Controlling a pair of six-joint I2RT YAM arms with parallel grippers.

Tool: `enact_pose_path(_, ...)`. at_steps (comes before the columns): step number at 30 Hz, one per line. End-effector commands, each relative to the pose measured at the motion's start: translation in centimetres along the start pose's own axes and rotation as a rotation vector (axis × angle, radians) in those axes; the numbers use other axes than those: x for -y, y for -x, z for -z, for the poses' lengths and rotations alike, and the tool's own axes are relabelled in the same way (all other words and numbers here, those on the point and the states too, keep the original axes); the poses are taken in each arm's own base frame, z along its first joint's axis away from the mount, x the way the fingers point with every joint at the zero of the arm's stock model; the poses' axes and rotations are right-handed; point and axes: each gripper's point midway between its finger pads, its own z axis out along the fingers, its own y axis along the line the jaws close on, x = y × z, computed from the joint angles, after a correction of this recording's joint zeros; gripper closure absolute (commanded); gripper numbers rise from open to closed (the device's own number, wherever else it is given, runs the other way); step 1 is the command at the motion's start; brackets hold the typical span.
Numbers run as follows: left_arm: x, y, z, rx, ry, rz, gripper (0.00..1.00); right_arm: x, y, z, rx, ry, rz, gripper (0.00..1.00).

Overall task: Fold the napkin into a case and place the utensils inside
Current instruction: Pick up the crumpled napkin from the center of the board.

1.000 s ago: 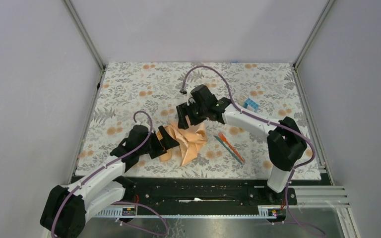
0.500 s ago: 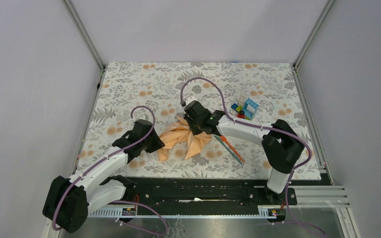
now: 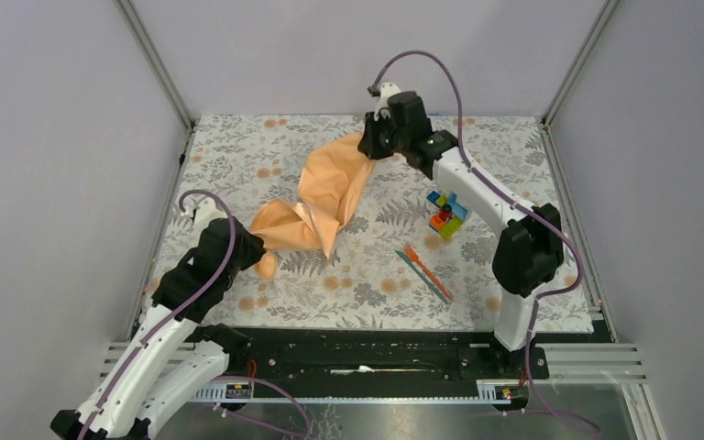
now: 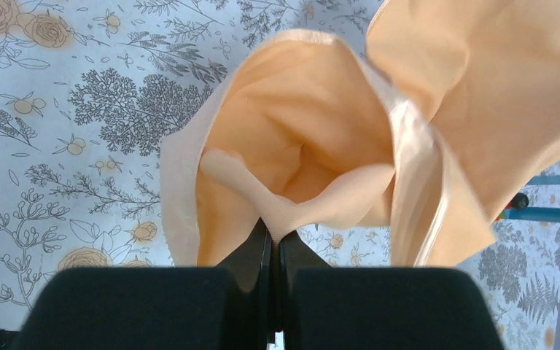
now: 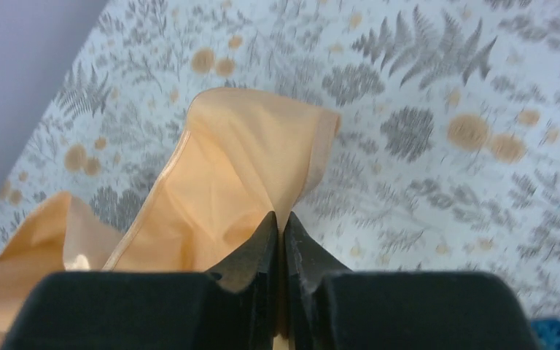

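The peach-orange napkin (image 3: 325,197) hangs stretched in the air between my two grippers, sagging and twisted in the middle. My left gripper (image 3: 255,249) is shut on its near left corner; the wrist view shows the cloth (image 4: 313,146) pinched at the closed tips (image 4: 274,235). My right gripper (image 3: 371,145) is shut on the far corner near the back of the mat, with the cloth (image 5: 226,189) pinched between its tips (image 5: 283,224). The utensils, one orange (image 3: 416,257) and one teal-blue (image 3: 429,280), lie side by side on the mat near the right front.
The floral mat (image 3: 238,165) covers the table inside grey walls. A cluster of multicoloured toy blocks (image 3: 446,213) sits right of centre, under the right arm. Part of that cluster (image 4: 547,200) shows at the right edge of the left wrist view.
Both grippers closed on the crumpled napkin and pulled apart. The right one rose toward the back, the left one rose and moved a little to the left, and the cloth now hangs spread between them.
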Motion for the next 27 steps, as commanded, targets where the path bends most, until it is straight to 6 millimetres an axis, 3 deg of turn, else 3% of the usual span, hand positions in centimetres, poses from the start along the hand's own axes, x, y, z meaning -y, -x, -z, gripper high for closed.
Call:
enact_pose_path(1, 0.7, -1.3, 0.1, -0.093, -0.018, -0.041, 1.0, 2.5, 0.9, -1.6, -0.079, 0.049, -0.002, 0.88)
enact_pose_path(3, 1.1, -3.6, -0.4, -0.2, -0.029, -0.017, 1.0, 6.8, 1.4, -2.8, -0.101, -0.124, -0.002, 0.81)
enact_pose_path(5, 1.0, -6.6, -1.2, -0.302, -0.049, 0.015, 1.0, 10.9, 1.2, -3.5, -0.139, -0.321, 0.03, 0.53)
enact_pose_path(7, 0.8, -9.3, -1.8, -0.376, -0.085, 0.039, 1.0, 12.8, 0.0, -3.4, -0.229, -0.43, 0.034, 0.41)
enact_pose_path(8, 0.8, -10.2, -2.1, -0.402, -0.102, 0.049, 1.0, 12.6, -0.6, -3.0, -0.265, -0.435, 0.011, 0.34)
enact_pose_path(11, 1.5, -12.2, -2.1, -0.471, -0.183, 0.065, 1.0, 9.1, -2.7, -1.4, -0.318, -0.374, -0.045, 0.24)
enact_pose_path(14, 1.4, -12.9, -2.3, -0.489, -0.197, 0.068, 1.0, 3.1, -5.3, 0.6, -0.282, -0.22, -0.075, 0.1)
enact_pose_path(17, 1.1, -13.1, -2.4, -0.496, -0.19, 0.045, 1.0, -2.3, -9.1, 2.9, -0.315, 0.018, -0.236, 0.08)
enact_pose_path(21, 1.1, -13.7, -2.5, -0.518, -0.197, 0.027, 1.0, -3.9, -14.9, 4.1, -0.364, 0.096, -0.35, 0.1)
enact_pose_path(27, 1.2, -13.9, -2.6, -0.527, -0.205, 0.02, 1.0, -2.9, -18.8, 3.7, -0.369, 0.111, -0.294, 0.21)
